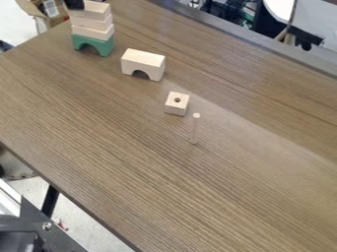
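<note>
At the top left edge of the camera view, a small dark part of the gripper (74, 4) shows at the upper left of a block stack. The stack has several pale wooden blocks (92, 22) resting on a green arch block (93, 44). Whether the gripper touches the top block, I cannot tell. To the right of the stack, a pale wooden arch block (143, 64) stands apart. Farther toward the middle lies a small wooden cube (177, 104) with a round hole in its top. Just beside it, a thin wooden peg (195, 129) stands upright.
The blocks are on a brown wood-grain table (131, 162). Its left edge runs diagonally toward the bottom. A black bracket (46, 226) with a screw is at the lower left, past that edge. A cardboard box (39, 12) sits beyond the table at the top left.
</note>
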### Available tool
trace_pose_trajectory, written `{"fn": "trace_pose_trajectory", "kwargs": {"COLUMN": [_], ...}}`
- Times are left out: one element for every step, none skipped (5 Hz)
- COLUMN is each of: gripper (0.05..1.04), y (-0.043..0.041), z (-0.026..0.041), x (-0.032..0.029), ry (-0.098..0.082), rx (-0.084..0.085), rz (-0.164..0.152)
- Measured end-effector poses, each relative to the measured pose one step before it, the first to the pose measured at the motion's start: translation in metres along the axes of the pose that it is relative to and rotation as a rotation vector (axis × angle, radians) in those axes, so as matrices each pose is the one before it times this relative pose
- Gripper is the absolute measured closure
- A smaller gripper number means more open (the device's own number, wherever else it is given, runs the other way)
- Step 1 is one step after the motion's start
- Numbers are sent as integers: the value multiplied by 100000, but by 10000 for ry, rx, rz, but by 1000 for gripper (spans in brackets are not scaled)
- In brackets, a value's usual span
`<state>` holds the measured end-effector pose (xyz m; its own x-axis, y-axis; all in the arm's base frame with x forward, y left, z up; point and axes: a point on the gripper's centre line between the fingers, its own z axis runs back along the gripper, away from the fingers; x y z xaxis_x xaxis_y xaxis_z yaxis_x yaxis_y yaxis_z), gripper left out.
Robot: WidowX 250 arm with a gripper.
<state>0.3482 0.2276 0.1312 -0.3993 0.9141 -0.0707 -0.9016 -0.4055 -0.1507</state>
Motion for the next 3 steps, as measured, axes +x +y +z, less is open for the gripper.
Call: {"fn": "trace_pose_trajectory", "kwargs": {"gripper": [84, 84, 84], "y": [428, 1181, 767], "z": [2822, -1043, -639], "x": [-1997, -3666, -5328], "ry": [714, 161, -1331], "rx": [-251, 750, 1124], "rz": [-521, -915, -1338]}}
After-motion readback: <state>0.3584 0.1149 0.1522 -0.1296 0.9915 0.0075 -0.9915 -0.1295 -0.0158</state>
